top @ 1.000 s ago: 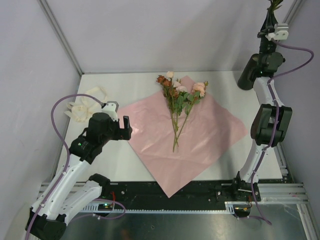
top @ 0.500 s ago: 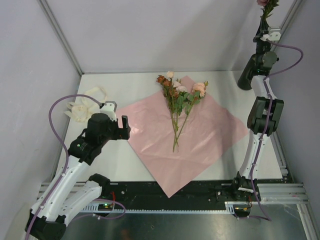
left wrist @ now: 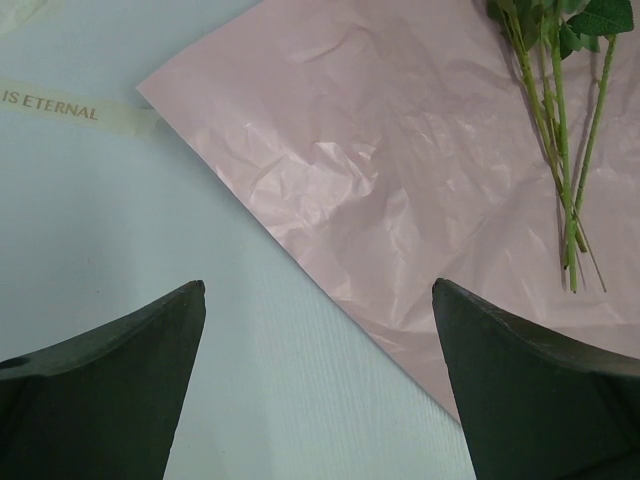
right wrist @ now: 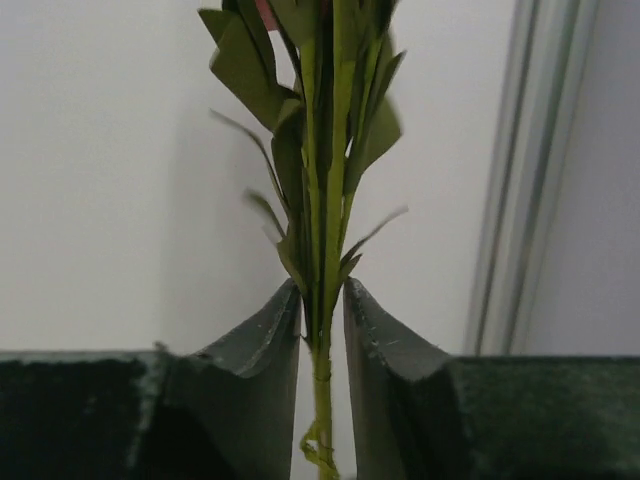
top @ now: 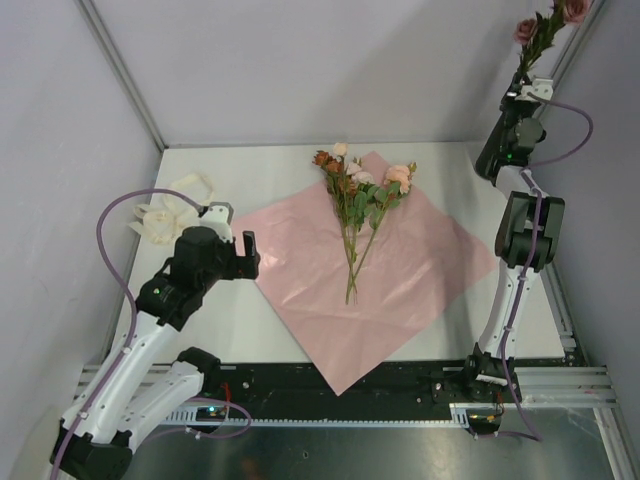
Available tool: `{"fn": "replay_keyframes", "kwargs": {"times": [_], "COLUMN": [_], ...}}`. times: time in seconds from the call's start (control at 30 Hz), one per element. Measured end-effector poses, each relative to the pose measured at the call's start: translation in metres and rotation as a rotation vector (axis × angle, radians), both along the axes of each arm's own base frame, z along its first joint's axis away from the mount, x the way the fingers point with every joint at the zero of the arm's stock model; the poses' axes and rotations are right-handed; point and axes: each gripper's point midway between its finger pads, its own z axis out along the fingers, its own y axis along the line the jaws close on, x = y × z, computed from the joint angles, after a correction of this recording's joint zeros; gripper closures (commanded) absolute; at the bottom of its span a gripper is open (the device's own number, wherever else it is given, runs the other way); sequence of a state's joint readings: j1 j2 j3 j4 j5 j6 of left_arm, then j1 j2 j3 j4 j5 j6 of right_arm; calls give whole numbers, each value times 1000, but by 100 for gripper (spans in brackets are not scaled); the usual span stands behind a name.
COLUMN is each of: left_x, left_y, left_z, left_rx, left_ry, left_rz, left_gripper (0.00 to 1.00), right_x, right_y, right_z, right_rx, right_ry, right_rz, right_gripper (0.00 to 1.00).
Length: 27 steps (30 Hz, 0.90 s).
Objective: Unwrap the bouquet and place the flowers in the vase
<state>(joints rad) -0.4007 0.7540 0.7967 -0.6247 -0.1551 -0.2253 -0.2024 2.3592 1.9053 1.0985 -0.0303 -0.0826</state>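
My right gripper (right wrist: 322, 300) has its dark, wedge-shaped fingers (right wrist: 250, 370) drawn in close on either side of a thin green leafy stem (right wrist: 325, 150); the gaps are slivers, and I cannot tell whether they pinch it or only flank it; the stem stands upright, its pink blooms (top: 560, 15) nearly at the top corner of the overhead view, close to the metal corner post (right wrist: 520, 180) and the pale wall, so room is tight there. The matte black vase (top: 487, 155) stands just beside that arm at the table's far right corner.

My left gripper (left wrist: 320, 390) has its fingers (left wrist: 100, 390) spread wide with nothing between them, hovering over bare white table (top: 250, 170) at the near-left edge of the crinkled pink paper (left wrist: 380, 170), with open space all round; a cream ribbon (left wrist: 70, 108) lies flat to its left.

The remaining flowers (top: 355, 195) lie across the middle of the paper, stems toward me, blooms at its far corner.

Since a second ago the right arm has lowered its stem, bringing the blooms into sight; the left arm has barely shifted.
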Motion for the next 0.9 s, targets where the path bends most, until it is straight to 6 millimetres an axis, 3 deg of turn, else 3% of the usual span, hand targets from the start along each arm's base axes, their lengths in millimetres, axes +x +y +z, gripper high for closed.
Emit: {"fn": "replay_keyframes", "kwargs": {"times": [0.13,0.23,0.33,0.63,0.73,0.83,0.9], "left_x": [-1,-3,-4,-6,-7,-7,-7], "left_y": [1,2,4,5,5,5,5], "left_z": [4,9,13,19,20,21,22], "left_rx": [-6,-12,-17,-26,-29,-31,-32], "left_ry": [-16,-35,-55,-76,-83,-86,-88], "left_rz": [1,4,8,9,8,8,8], "left_gripper": [0,0,0,0,0,0,0], "right_x": [-4,-15,-30,-89,-107,-124,-137], "right_y": [-10,-14,-13,2,5,12,23], "right_z": [-41,-49,-36,28,34,28,21], "right_rx": [95,134,162,252,295,341,376], "right_ry": [125,180,198,222,287,382,457], "right_rz": [-45,-92,-140,-221,-255,-275,-264], "right_gripper": [51,43,36,21,18,16,6]}}
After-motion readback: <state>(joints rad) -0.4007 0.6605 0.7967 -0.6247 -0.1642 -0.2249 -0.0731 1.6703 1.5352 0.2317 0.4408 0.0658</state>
